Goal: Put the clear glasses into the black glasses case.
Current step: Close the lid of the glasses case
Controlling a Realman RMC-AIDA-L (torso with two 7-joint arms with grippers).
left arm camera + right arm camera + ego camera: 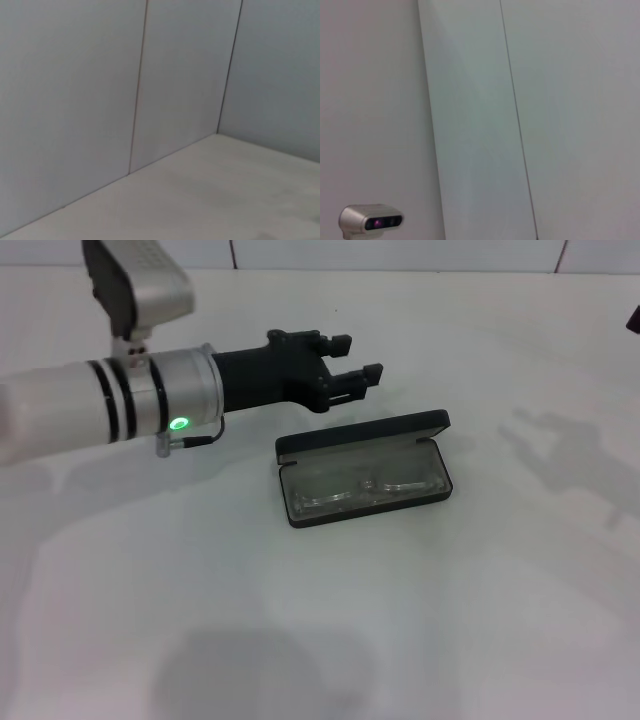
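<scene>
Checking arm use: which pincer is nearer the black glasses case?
Left. The left pincer hovers just behind the open black glasses case, near its lid; the right pincer is out of view.

clear glasses (pixel 362 488) inside open black glasses case (pixel 365 472)

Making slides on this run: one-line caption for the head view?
Clear glasses lie inside the open black glasses case; the left gripper, open and empty, hangs just behind it.

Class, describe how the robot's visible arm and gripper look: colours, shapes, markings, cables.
The left arm is a pale cylinder with black rings, a silver cuff, a green light and a thin black cable. The left gripper is black and blocky with two short fingers. A silver camera box sits on the wrist.
</scene>
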